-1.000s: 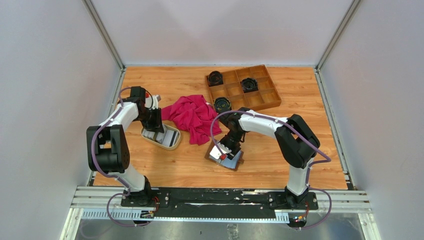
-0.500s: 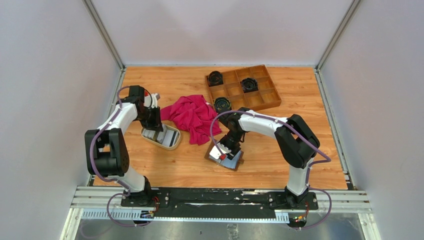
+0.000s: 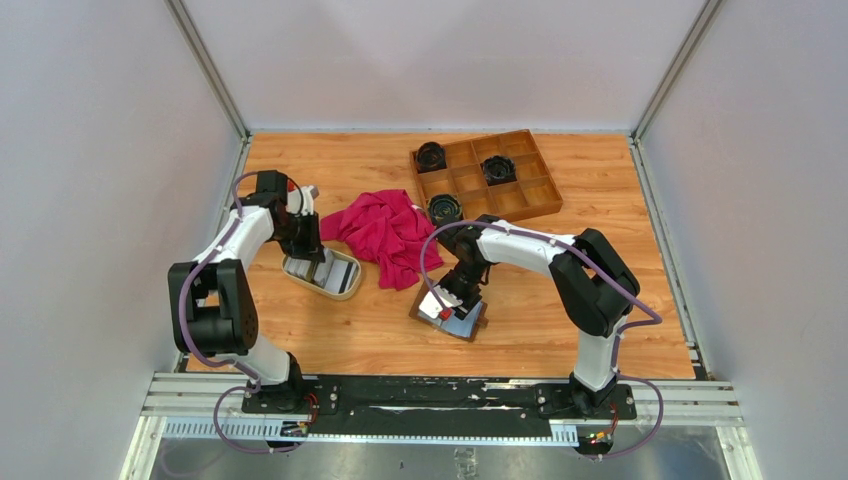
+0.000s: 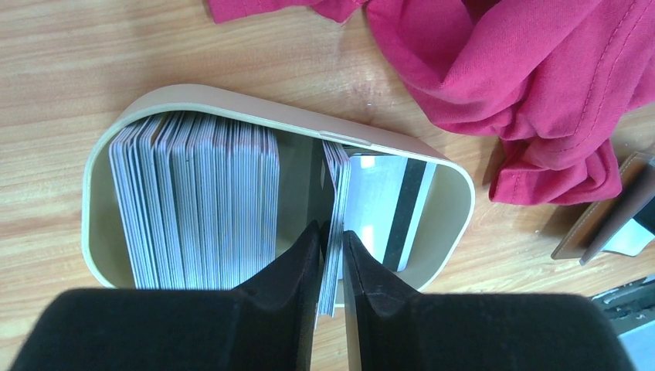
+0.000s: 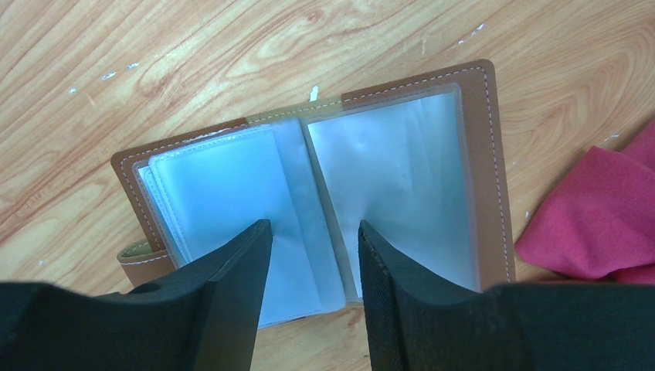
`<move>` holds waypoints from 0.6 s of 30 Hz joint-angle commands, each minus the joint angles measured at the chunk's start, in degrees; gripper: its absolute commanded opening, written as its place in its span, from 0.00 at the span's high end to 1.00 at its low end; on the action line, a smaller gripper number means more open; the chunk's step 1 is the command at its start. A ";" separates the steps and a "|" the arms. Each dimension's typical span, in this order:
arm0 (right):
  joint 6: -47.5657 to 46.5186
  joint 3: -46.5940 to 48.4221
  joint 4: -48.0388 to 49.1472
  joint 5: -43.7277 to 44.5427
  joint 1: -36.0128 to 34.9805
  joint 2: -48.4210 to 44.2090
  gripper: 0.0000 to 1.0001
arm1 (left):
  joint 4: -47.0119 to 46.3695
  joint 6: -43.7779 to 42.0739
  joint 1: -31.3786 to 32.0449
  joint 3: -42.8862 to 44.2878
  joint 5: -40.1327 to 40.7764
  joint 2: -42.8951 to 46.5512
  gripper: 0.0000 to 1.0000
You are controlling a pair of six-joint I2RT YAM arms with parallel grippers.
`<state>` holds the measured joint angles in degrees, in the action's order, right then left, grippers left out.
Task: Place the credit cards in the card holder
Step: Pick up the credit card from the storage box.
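Note:
The credit cards [image 4: 197, 205] stand on edge in a packed row inside a cream oval dish [image 4: 232, 100]. My left gripper [image 4: 330, 232] reaches into that dish [image 3: 345, 290], and its black fingers [image 4: 297, 263] are shut on a thin bunch of cards [image 4: 334, 193] set apart from the row. One more card with a dark stripe [image 4: 386, 201] lies flat at the dish's right end. The card holder [image 5: 402, 170] lies spread on the table with its clear pockets up. My right gripper [image 5: 315, 228] is open, a fingertip on each side of its fold [image 3: 455, 318].
A red cloth [image 3: 385, 230] lies crumpled between the dish and the card holder. A brown wooden compartment tray [image 3: 548, 172] stands at the back right with black round objects [image 3: 497, 168] in it. The left arm [image 3: 250, 230] bends over the table's left side.
The left fingers have drawn together onto the thin bunch of cards, and the left arm has shifted slightly. The right arm and card holder have not moved.

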<state>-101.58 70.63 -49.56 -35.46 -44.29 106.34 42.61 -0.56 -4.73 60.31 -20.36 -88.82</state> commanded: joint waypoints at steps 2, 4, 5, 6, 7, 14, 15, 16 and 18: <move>-0.15 -0.14 -2.04 0.49 -1.50 1.56 0.51 | 0.98 0.29 -0.55 -0.57 -0.76 2.05 0.83; -0.27 -0.15 -2.03 0.52 -1.50 1.55 0.51 | 0.98 0.29 -0.70 -0.68 -0.73 2.25 0.85; -0.28 -0.14 -2.03 0.50 -1.50 1.50 0.51 | 0.87 0.29 -0.76 -0.72 -0.66 2.32 0.87; -0.28 -0.19 -2.03 0.48 -1.50 1.53 0.51 | 0.94 0.32 -0.81 -0.72 -0.54 2.45 0.88; -0.29 -0.15 -2.03 0.53 -1.50 1.58 0.51 | 0.91 0.30 -0.88 -0.81 -0.48 2.50 0.93; -0.29 -0.14 -2.14 0.62 -1.45 1.55 0.51 | 0.85 0.28 -1.04 -0.75 -0.52 1.53 1.00; -0.29 -0.14 -2.12 0.61 -1.49 1.47 0.51 | 0.89 0.29 -1.04 -0.73 -0.63 1.40 0.96; -0.24 -0.14 -2.19 0.58 -1.50 1.49 0.51 | 0.86 0.35 -1.07 -0.68 -0.49 1.21 0.88; -0.34 -0.16 -2.25 0.50 -1.48 1.45 0.51 | 0.90 0.29 -1.07 -0.64 -0.22 1.05 0.82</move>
<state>-101.58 70.63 -49.60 -35.46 -44.31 106.34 42.63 -0.25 -5.23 60.07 -20.36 -87.59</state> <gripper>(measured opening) 0.489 0.140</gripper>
